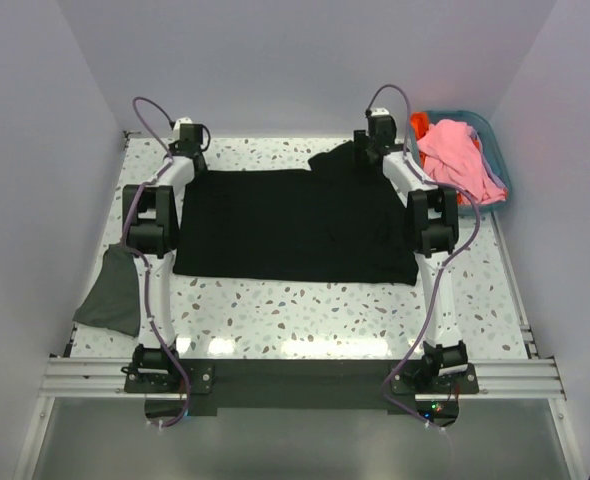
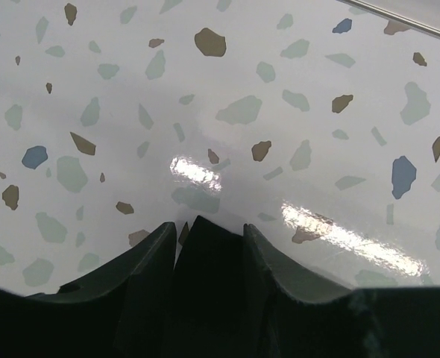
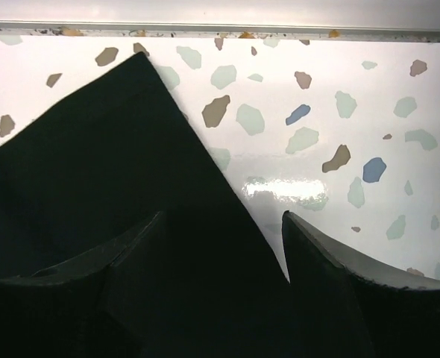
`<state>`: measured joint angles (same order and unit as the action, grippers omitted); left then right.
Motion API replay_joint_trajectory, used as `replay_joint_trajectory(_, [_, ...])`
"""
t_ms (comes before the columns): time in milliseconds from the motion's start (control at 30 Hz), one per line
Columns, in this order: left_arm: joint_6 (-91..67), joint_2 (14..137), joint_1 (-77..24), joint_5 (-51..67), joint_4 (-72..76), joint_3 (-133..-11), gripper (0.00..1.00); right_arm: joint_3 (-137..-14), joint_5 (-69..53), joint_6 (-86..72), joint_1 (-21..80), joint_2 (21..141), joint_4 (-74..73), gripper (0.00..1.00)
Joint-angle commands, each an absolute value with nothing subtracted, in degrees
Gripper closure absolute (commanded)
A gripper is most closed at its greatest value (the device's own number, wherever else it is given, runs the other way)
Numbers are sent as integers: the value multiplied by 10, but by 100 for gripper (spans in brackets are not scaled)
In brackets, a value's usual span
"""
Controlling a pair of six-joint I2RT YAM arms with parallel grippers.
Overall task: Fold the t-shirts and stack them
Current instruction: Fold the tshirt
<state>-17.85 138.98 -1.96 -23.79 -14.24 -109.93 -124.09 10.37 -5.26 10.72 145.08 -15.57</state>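
left gripper [image 2: 209,224] was closing on a peak of the black shirt [image 1: 295,225] | right gripper [image 3: 224,216] stood spread over its far sleeve | black shirt lay flat mid-table [image 1: 305,310] | grey shirt [image 1: 113,295] lay at left edge | pink shirt [image 1: 455,150] sat in basket [image 1: 491,132]

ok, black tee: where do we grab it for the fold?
Probably the far corners, one per arm, coming down from above. The black t-shirt lies spread flat on the table, so only its edges offer a pinch. The left gripper and right gripper are both at that far edge.
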Motion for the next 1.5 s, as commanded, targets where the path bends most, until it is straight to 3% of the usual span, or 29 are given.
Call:
replay_joint_trajectory(0, [-179, 1398, -16, -228, -131, -1129, 56, -1277, 89, -47, 102, 1467, -164, 34])
replay_joint_trajectory(333, [-183, 1402, -15, -221, -138, -1137, 76, -1290, 69, -55, 87, 1488, -162, 33])
replay_joint_trajectory(700, [-209, 1392, -10, -188, -119, -1125, 99, -1282, 76, -88, 81, 1491, -172, 49])
replay_joint_trajectory(867, [-219, 1390, -9, -172, -109, -1119, 100, -1273, 47, -104, 78, 1488, -165, 62])
replay_joint_trajectory(1200, [-236, 1361, -4, -165, -72, -1085, 100, -1270, 1, -137, 77, 1482, -144, 100])
replay_joint_trajectory(1467, [-242, 1339, -3, -161, -50, -1074, 100, -1255, 5, -146, 75, 1449, -121, 100])
